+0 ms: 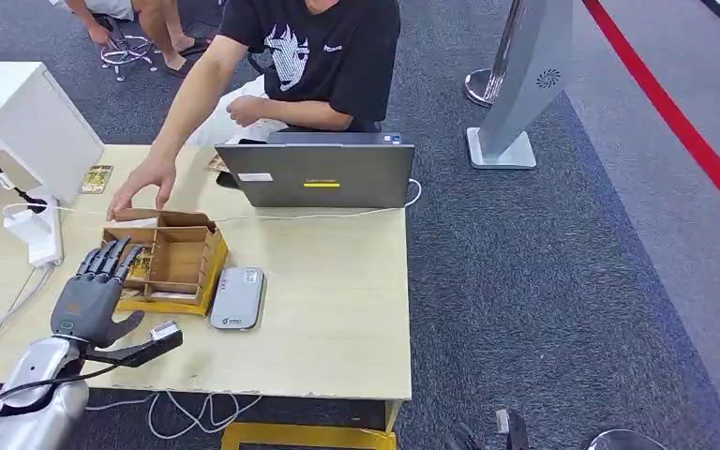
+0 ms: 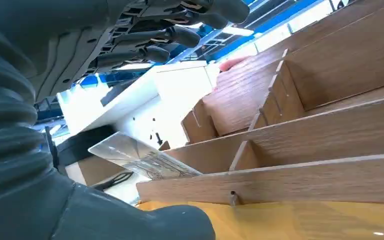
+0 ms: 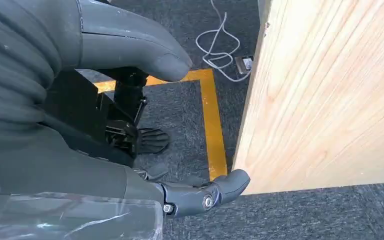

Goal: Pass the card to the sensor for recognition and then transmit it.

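Left hand poised at the card box

Fingers [image 1: 105, 261] of the left hand [image 1: 92, 295] lie spread and empty over the near-left corner of the wooden box [image 1: 180, 265] on the table [image 1: 337, 300]. Its wrist view adds a glossy, clear-sleeved card [image 2: 142, 159] leaning in a box compartment, edges catching light. Just beside the box lies the grey sensor [image 1: 238, 297]. A person's hand [image 1: 141, 187] touches the box's far rim. The right hand [image 3: 130, 185] hangs beside the table, fingers loose, holding nothing.
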Tool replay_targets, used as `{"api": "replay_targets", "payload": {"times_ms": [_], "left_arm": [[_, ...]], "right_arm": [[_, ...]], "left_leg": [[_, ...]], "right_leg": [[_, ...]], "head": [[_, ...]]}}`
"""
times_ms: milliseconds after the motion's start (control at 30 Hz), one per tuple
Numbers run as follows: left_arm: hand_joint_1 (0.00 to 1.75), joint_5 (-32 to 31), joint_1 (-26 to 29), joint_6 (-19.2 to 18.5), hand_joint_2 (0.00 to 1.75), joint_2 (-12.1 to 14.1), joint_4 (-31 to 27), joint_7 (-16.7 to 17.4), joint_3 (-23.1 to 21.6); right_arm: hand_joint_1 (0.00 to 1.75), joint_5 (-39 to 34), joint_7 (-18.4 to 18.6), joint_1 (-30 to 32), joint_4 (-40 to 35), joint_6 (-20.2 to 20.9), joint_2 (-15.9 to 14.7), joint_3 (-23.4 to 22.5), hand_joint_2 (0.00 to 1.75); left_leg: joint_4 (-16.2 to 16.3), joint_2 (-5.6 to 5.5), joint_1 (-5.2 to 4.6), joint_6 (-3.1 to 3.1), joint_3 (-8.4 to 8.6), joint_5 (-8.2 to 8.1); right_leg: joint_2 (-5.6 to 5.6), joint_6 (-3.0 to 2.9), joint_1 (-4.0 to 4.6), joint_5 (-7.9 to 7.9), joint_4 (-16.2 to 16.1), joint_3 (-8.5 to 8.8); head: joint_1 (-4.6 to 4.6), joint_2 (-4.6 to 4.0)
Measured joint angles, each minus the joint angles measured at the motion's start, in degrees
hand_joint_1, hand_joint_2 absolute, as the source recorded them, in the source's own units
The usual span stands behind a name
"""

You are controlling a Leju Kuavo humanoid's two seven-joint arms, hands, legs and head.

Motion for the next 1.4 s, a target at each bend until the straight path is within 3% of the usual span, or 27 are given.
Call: {"api": "replay_targets", "payload": {"times_ms": [833,1400], "left_arm": [[0.00,0.0,0.0,-0.2,1.75,-0.4,-0.2,0.2,0.2],[0.00,-2.1,0.6,-1.0,1.75,0.7,-1.3,1.7,3.1]], "right_arm": [[0.00,-0.1,0.0,0.2,0.0,0.0,0.0,-0.2,1.75],[0.00,-0.1,-0.4,0.3,0.0,0.0,0.0,-0.4,1.75]], "left_leg": [[0.0,0.00,0.00,0.00,0.00,0.00],[0.0,0.00,0.00,0.00,0.00,0.00]], "right_leg": [[0.00,0.00,0.00,0.00,0.0,0.02],[-0.01,0.00,0.00,0.00,0.0,0.02]], "head": [[0.00,0.00],[0.00,0.00]]}}
